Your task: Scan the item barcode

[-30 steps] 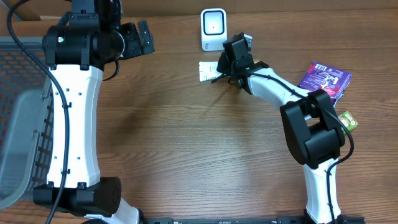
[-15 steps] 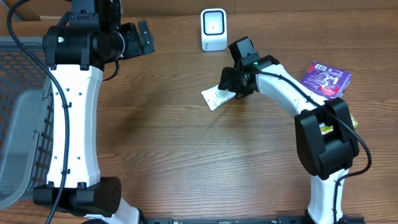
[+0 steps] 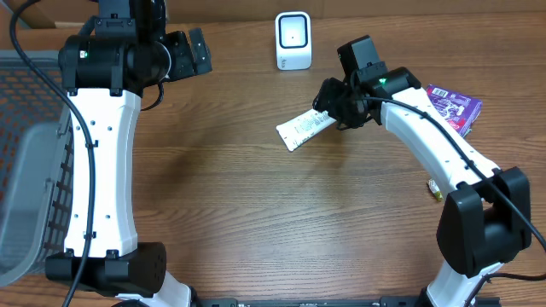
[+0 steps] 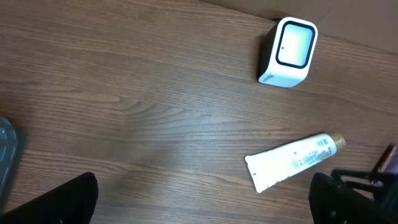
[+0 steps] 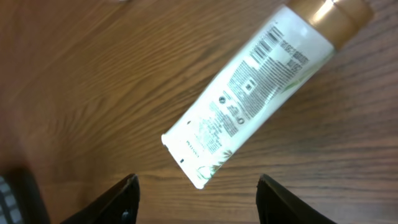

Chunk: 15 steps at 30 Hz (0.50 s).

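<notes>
The white tube [image 5: 249, 93] with a gold cap lies flat on the wooden table [image 3: 256, 213], barcode face up, in front of the white scanner [image 3: 293, 40]. The right gripper [image 3: 330, 102] hovers at its cap end, fingers apart, gripping nothing. The left gripper [image 3: 192, 51] hangs fully spread, well apart. A purple packet [image 3: 448, 107] lies near the table's right edge.

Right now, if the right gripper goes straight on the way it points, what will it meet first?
Most likely the white tube lying on the table: in the right wrist view the right gripper points down at its flat crimped end. How far above it the gripper stands is unclear.
</notes>
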### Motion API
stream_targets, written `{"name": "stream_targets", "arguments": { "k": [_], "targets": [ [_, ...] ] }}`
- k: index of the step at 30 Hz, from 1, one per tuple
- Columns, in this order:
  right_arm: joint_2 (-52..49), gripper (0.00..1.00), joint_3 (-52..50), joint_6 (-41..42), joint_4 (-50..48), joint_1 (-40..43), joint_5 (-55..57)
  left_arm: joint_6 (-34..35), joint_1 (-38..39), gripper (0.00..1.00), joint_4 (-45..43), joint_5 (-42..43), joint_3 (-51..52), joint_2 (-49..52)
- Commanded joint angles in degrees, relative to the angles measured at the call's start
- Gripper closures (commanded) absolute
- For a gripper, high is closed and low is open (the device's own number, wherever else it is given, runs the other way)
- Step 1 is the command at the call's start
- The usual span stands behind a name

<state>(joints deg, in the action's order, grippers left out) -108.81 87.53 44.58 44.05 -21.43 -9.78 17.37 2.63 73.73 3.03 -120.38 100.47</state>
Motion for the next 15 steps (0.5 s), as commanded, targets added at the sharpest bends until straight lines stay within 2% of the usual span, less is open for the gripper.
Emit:
{"name": "stream_targets", "arguments": {
  "k": [1,7,15],
  "targets": [
    [0.0,0.37,-5.4,13.5,-4.3,0.1,2.3,-1.1,0.5,0.00,-0.1,0.4,-0.5,0.0],
    [-0.3,0.26,-15.3,17.2,-18.2,-0.2,2.3,-1.1,0.5,0.00,-0.1,0.4,-0.5,0.0],
    [-4.8,0.24,-21.3,17.1,-33.4,-0.4,2.7,-1.1,0.5,0.00,-0.1,0.4,-0.5,0.0]
  ]
}}
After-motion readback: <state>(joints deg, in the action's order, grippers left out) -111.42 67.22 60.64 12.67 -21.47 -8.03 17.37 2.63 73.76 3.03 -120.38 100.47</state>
